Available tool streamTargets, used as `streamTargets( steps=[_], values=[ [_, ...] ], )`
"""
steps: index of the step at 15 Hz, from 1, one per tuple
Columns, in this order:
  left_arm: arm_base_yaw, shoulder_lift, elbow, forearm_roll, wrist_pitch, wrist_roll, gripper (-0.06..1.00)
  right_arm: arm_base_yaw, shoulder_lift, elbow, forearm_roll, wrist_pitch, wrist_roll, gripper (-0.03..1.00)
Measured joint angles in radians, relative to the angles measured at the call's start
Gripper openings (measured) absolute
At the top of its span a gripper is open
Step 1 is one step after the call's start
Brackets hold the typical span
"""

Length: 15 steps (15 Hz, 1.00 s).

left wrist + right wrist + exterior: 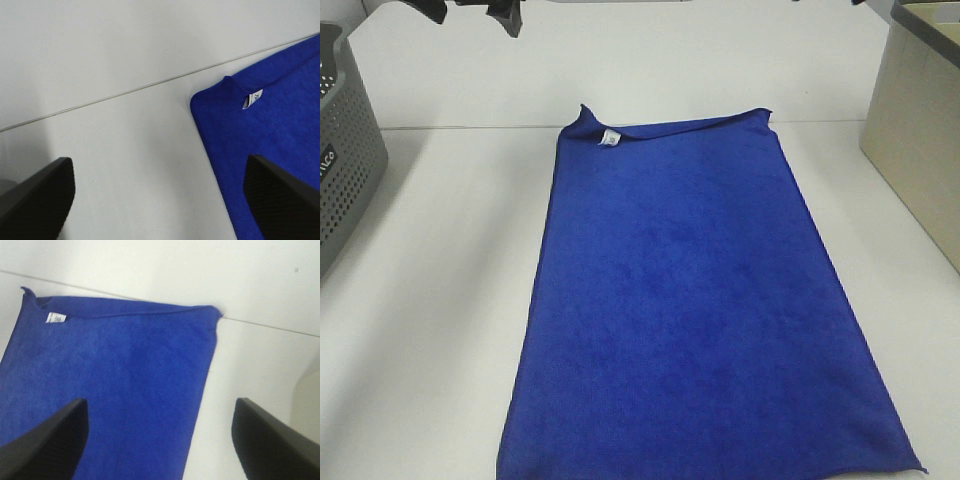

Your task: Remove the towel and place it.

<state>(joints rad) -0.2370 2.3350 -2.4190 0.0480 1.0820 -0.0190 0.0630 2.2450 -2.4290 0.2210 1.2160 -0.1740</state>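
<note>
The towel (695, 310) is a large royal-blue cloth lying flat on the white table (440, 300), with a small white tag (609, 139) near its far left corner. My left gripper (470, 12) hangs high above the far left of the table. In the left wrist view the left gripper (157, 170) is open and holds nothing, with the towel (265, 145) corner and tag (251, 98) off to one side below it. My right gripper (161, 410) is also open and empty, above the towel (115, 380) near its far right corner.
A grey perforated basket (345, 150) stands at the left edge of the table. A beige bin (920, 130) stands at the right. The table has a seam just behind the towel's far edge.
</note>
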Motion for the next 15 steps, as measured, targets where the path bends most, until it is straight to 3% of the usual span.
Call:
streamTargets(
  steps=[4, 7, 11, 15],
  values=[
    [0.164, -0.046, 0.000, -0.048, 0.123, -0.025, 0.87, -0.003, -0.153, 0.000, -0.106, 0.001, 0.068, 0.78],
    [0.258, -0.066, 0.000, -0.053, 0.131, -0.025, 0.87, -0.003, -0.251, 0.049, -0.118, 0.000, 0.081, 0.78],
    [0.266, -0.190, 0.054, -0.041, 0.132, -0.006, 0.87, -0.003, -0.481, 0.375, -0.147, 0.001, 0.082, 0.77],
    [0.266, -0.462, 0.386, -0.027, 0.133, -0.002, 0.87, -0.003, -0.814, 0.808, -0.157, 0.002, 0.105, 0.77]
  ],
)
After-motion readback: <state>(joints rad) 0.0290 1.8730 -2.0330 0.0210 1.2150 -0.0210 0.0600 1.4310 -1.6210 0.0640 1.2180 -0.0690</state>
